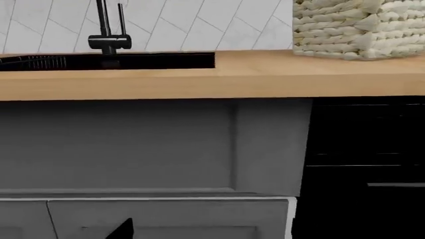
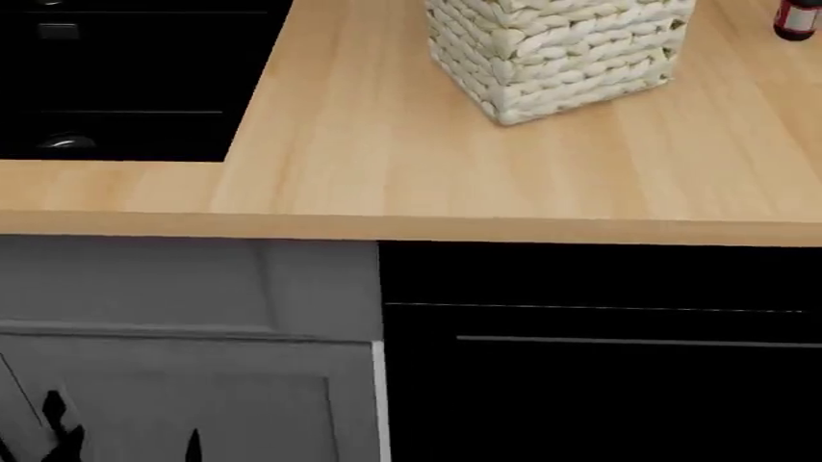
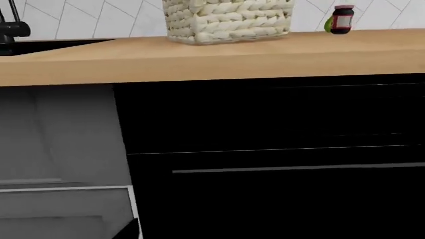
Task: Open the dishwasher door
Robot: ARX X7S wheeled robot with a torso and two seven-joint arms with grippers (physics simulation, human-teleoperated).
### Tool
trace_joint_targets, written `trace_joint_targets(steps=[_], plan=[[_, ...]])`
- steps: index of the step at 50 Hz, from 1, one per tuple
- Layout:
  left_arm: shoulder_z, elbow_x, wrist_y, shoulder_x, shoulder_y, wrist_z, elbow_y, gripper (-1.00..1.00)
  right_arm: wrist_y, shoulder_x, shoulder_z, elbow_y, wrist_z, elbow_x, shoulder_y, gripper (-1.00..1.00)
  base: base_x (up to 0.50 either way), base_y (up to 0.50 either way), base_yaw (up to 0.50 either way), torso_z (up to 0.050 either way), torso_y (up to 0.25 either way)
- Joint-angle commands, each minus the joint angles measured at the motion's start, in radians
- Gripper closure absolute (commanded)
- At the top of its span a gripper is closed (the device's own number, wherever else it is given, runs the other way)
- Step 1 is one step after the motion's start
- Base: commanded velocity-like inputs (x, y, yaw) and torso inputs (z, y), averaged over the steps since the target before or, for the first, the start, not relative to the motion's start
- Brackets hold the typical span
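Facing the run of kitchen units, the robot's head camera looks down on the wide glossy black dishwasher door, which fills the lower right of that view, directly beneath the front edge of the light wooden countertop. Its long thin silver bar handle runs level across the panel near the top, and the door sits flush and closed under the counter. Both wrist cameras look squarely at the cabinet fronts from just above counter height, so both arms are held near that level and pointed forward, short of the door.

Neither gripper shows clearly. Only small dark slivers appear at the bottom edge of each view, too little to identify, so I cannot tell whether the left or right jaws are spread or closed. Nothing touches the handle.

Left of the door stands a grey cabinet front with a recessed panel. On the countertop above the door rests a cream woven basket, and farther right a small dark red jar stands close to the white tiled wall. To the left lies the black sink basin, a black tap rising behind it.
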Motion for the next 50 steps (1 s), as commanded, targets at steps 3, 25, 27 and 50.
trace_joint_targets(steps=[3, 25, 27, 50], plan=[[0.014, -0.016, -0.009, -0.017, -0.006, -0.021, 0.005, -1.00, 0.003, 0.019, -0.017, -0.001, 0.017, 0.015, 0.006, -1.00, 0.00, -0.50, 0.00, 0.000, 0.000], [0.030, -0.038, -0.024, -0.044, -0.019, -0.041, 0.019, -1.00, 0.018, 0.043, -0.041, -0.022, 0.076, -0.011, 0.018, -1.00, 0.00, -0.50, 0.00, 0.000, 0.000], [0.032, -0.040, -0.027, -0.047, -0.022, -0.042, 0.020, -1.00, 0.022, 0.043, -0.042, -0.017, 0.081, -0.012, 0.023, -1.00, 0.00, -0.29, 0.00, 0.000, 0.000], [0.051, -0.051, -0.053, -0.065, -0.024, -0.062, 0.031, -1.00, 0.015, 0.060, -0.070, -0.029, 0.106, -0.019, 0.022, -1.00, 0.00, -0.01, 0.00, -0.031, -0.044]])
